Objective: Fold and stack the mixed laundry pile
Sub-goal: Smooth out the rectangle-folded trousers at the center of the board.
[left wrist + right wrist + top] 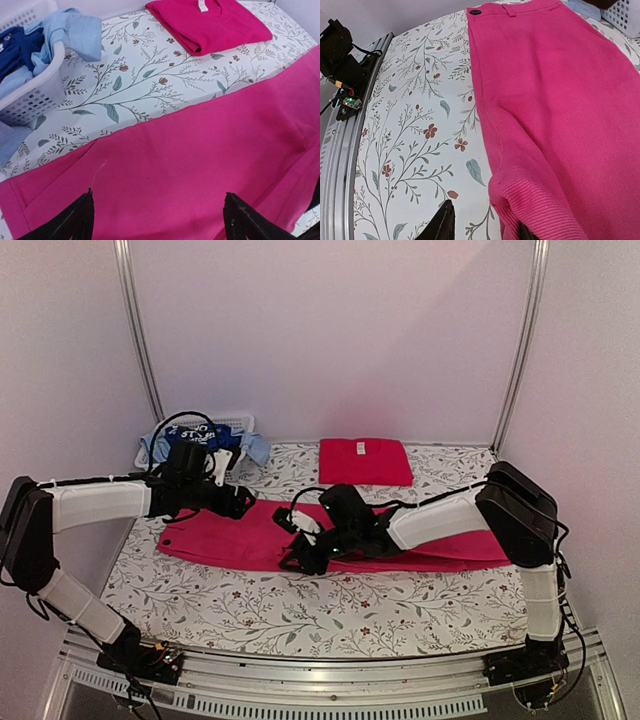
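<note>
Pink-magenta trousers (250, 535) lie flat across the middle of the table, waistband to the left. They also show in the left wrist view (200, 150) and the right wrist view (560, 100). My left gripper (240, 502) hovers over their upper left part, its jaws wide open and empty (160, 222). My right gripper (300, 545) is at their near edge with its jaws apart (484, 231). One finger is above the tablecloth and the other is under a lifted fold of the trousers' edge. A folded red-pink shirt (365, 460) lies at the back.
A white slatted basket (240, 423) stands at the back left, holding light blue cloths (75, 30) and a dark blue printed one (15, 45). The table has a floral cloth (300, 610). The left arm's base (340, 45) and a metal rail (335, 165) line the near edge.
</note>
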`<state>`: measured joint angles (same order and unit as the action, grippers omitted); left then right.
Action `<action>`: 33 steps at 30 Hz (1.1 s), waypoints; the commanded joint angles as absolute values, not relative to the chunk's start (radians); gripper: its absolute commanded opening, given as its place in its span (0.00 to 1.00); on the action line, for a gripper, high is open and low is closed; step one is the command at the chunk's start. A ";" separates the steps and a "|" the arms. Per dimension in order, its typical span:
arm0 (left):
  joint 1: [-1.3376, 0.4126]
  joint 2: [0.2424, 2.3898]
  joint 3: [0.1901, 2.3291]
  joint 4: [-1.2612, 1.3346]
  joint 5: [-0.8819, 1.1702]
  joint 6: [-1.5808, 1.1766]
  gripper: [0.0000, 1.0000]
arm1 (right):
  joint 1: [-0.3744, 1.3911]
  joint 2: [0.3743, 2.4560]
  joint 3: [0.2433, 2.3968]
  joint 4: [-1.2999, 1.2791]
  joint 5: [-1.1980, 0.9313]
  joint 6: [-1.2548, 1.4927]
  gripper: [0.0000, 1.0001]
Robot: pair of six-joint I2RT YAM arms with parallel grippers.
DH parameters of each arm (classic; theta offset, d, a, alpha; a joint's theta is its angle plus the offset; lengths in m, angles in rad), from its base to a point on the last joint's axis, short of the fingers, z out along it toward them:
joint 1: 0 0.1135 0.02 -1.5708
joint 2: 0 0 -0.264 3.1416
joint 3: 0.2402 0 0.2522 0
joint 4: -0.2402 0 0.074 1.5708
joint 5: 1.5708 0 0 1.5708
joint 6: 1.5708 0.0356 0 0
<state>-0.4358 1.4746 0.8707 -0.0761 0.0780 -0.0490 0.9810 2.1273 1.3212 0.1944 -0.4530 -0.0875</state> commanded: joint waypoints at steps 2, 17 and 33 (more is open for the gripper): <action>-0.415 1.459 0.861 -0.165 0.005 -0.135 0.89 | 1.026 2.113 1.326 0.166 -0.490 -0.114 0.35; -0.382 1.458 0.822 -0.271 0.010 -0.211 0.88 | 1.166 1.936 1.180 0.080 -0.526 -0.188 0.35; -0.371 1.296 0.866 -0.555 0.063 -0.470 0.88 | 1.109 1.693 1.207 -0.340 -0.538 -0.254 0.62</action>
<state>-0.3767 1.3239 0.8448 -0.4698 0.0448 -0.4023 1.1305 1.7409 1.2064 -0.2035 -0.4595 -0.2165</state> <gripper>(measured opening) 0.883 0.583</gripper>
